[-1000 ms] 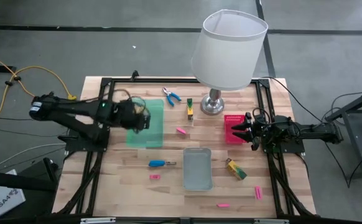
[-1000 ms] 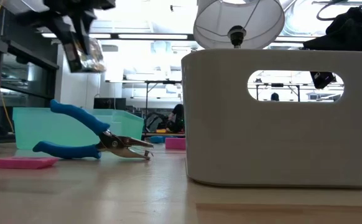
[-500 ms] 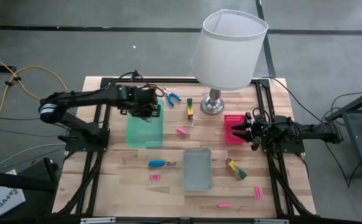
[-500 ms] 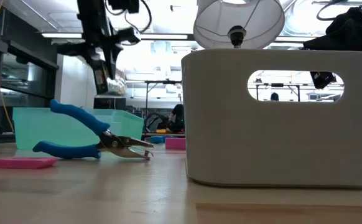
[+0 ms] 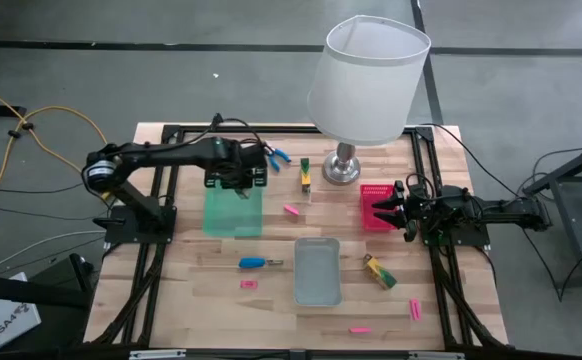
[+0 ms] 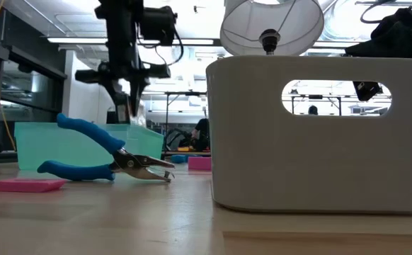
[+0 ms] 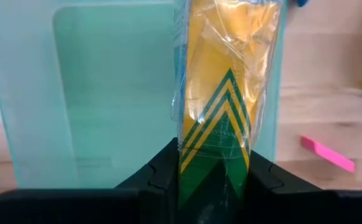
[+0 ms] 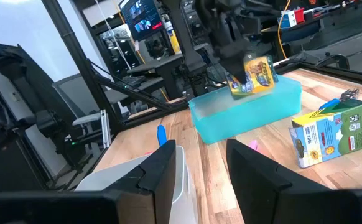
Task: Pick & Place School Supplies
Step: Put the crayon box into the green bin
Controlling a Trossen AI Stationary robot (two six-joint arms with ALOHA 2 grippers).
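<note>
Left gripper [image 5: 239, 178]: clamped on yellow-and-green pack [image 7: 221, 93], above green tray [image 5: 233, 212]. I'd lower first, release inside. Right gripper [image 5: 389, 209]: parted, empty.

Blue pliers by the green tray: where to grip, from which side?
Judging by the high view, come straight down on the pliers and pinch across one blue handle. They lie flat, handles splayed, as the low view shows, so the jaws end is thin and low. Left gripper, nearest, holds a crayon pack.
</note>
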